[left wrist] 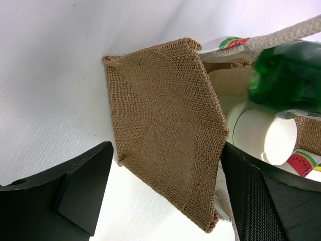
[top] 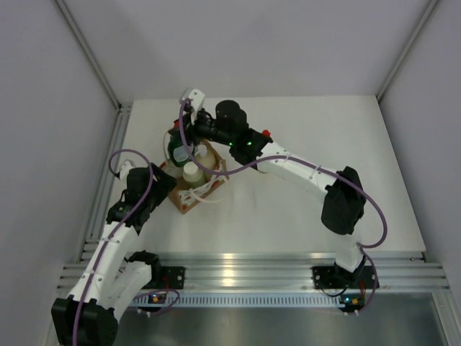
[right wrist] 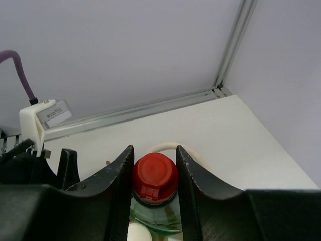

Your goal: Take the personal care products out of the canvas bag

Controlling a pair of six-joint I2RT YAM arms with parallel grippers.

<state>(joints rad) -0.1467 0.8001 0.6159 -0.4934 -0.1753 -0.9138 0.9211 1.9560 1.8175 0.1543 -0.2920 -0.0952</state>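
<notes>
Near the worktop's (top: 324, 130) back-left corner, the right gripper (right wrist: 154, 150) clamps the red-capped dark green bottle (right wrist: 155, 178) at the mouth of the canvas bag (left wrist: 160, 100), apparently to lift it out, while the left gripper (left wrist: 166, 148), jaws spread wide, straddles the bag's burlap side, likely steadying it.

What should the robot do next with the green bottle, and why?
Probably lift it straight up. The right gripper is shut on the red cap of the green bottle, but the bottle hangs at the mouth of the canvas bag, beside a rope handle. The left gripper is open around its wall.
</notes>
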